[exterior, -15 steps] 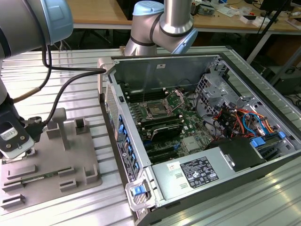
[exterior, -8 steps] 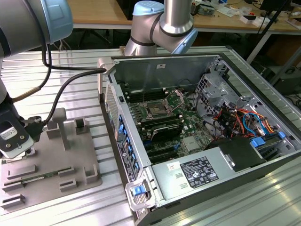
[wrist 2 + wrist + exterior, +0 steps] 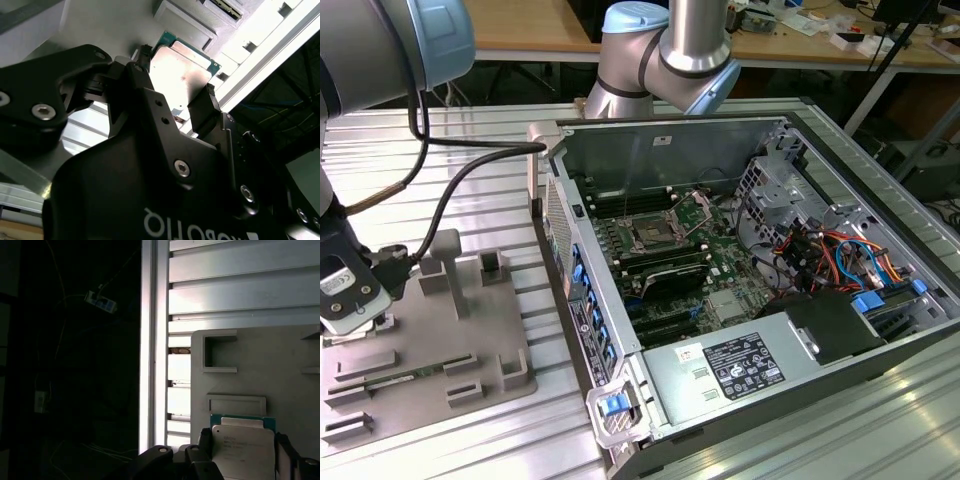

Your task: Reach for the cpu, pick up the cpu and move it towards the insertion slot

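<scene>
Exterior view: gripper at the lower left of the frame, low over grey tray. Insertion slot sits well apart, mid-frame, inside open computer case. Both wrist views: cpu, silvery top, over the tray. Fingers set narrow, pressed against its opposite edges. Whether it rests on the tray cannot be told.
</scene>
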Tool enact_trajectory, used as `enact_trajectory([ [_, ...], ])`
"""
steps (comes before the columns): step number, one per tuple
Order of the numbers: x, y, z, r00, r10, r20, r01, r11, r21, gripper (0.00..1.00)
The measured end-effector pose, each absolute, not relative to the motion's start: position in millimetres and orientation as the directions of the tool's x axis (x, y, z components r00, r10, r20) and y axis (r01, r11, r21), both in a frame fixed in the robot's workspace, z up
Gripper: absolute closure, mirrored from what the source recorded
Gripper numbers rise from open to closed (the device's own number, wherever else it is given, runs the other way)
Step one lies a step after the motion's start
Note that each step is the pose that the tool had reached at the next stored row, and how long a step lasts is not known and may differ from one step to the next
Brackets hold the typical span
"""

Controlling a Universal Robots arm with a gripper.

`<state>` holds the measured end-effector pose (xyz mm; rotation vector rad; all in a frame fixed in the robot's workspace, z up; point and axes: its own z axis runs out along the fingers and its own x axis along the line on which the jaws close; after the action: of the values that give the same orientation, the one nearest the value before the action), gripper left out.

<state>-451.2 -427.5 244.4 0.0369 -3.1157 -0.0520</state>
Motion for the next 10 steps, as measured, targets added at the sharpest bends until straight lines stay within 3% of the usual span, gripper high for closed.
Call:
enact_trajectory([
  [10,-451.2,-427.5,249.6,-0.999,-0.024,0.025,-0.023,0.999,0.034,0.45],
])
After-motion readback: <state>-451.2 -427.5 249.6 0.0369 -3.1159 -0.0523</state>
